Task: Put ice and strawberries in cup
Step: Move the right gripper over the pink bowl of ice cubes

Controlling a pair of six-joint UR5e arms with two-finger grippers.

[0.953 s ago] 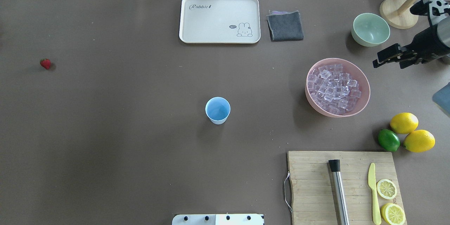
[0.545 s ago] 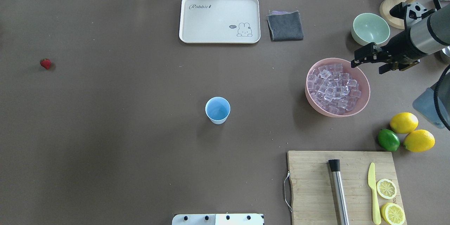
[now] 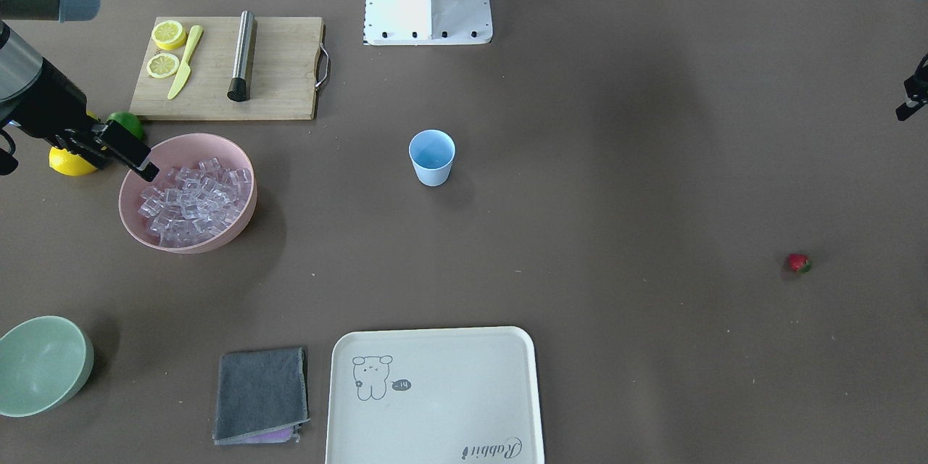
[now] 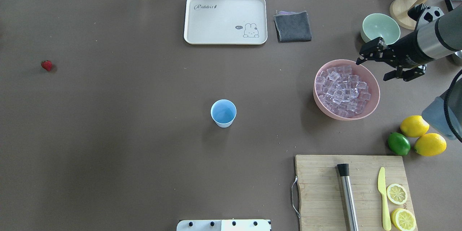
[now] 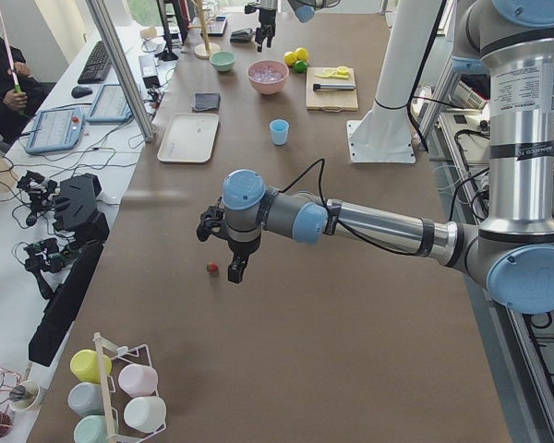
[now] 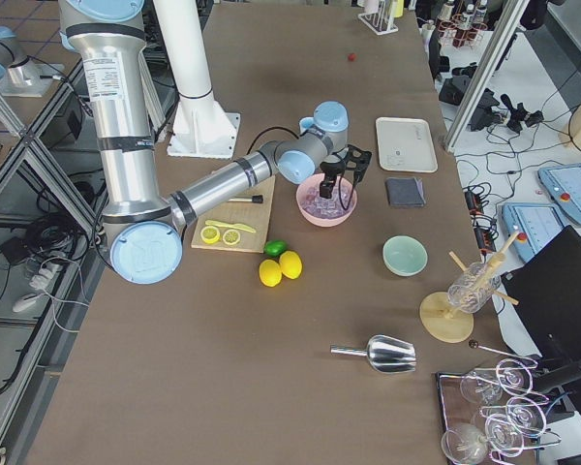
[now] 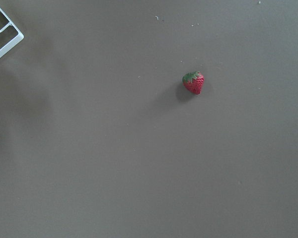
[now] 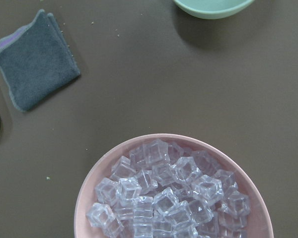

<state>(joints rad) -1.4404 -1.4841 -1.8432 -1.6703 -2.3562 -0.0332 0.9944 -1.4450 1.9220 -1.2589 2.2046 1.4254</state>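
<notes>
Zero items are in the cup (image 4: 223, 112) so far; it stands empty mid-table. My right gripper (image 4: 373, 68) hangs with fingers spread over the far rim of the bowl (image 4: 371, 103), above the ice (image 4: 341, 90), not touching it. My left gripper (image 5: 220, 254) hovers near the strawberry (image 5: 212, 268); its fingers are spread.

A: Around the cup (image 4: 223, 113)?
B: Bare desk (image 4: 126, 133) on every side; open from above.
A: At the pink bowl (image 4: 375, 103)?
B: Open on top, heaped with ice (image 4: 341, 90). Hemmed by the green bowl (image 4: 380, 30) on the far side, lemons (image 4: 414, 126) and lime (image 4: 399, 143) to the near right, cutting board (image 4: 317, 187) nearer.
A: By the strawberry (image 4: 46, 65)?
B: Bare desk all round, far off left.
</notes>
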